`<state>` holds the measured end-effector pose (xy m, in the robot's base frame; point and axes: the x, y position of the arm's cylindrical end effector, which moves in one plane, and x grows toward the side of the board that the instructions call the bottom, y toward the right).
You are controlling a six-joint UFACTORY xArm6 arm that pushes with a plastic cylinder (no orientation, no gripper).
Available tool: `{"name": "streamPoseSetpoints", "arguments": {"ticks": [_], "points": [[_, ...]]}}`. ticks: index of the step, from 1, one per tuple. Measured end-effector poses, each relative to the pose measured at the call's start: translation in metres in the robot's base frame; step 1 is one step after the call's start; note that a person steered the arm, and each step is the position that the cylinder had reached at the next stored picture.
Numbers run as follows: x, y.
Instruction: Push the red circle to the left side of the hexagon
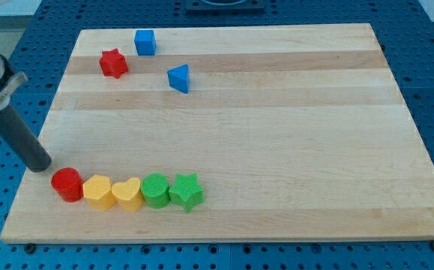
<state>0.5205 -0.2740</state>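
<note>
Tip: my tip [43,166], the blunt lower end of a straight dark rod, stands on the board just up and to the view's left of the red circle; a slight gap seems to remain. There is no claw, so nothing spreads, presses or pinches.
Red circle: the red round plastic block [67,184] lies near the board's lower left corner, at the left end of a row.
Yellow hexagon: the yellow six-sided block [98,192] touches the red circle on the view's right, so the circle already sits on its left side.
Rest of row: a yellow heart block [127,194], a green round block [155,190] and a green star block [186,190] follow rightward, each against the next.
Far blocks: a red star block [113,63], a blue cube [145,42] and a blue triangular block [179,78] lie well apart, toward the view's top.
Surface: the pale wooden board [276,150], smooth-grained, lets matte blocks slide.
Judgement: the task looks essentially complete.
</note>
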Motion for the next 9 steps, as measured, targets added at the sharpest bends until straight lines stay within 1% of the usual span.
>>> {"name": "streamPoseSetpoints", "arguments": {"ticks": [1,2,3,4,6,7,8,9], "points": [[0.027,0.008],[0.033,0.007],[0.001,0.004],[-0.015,0.015],[0.025,0.023],[0.026,0.023],[0.007,0.019],[-0.053,0.011]]}}
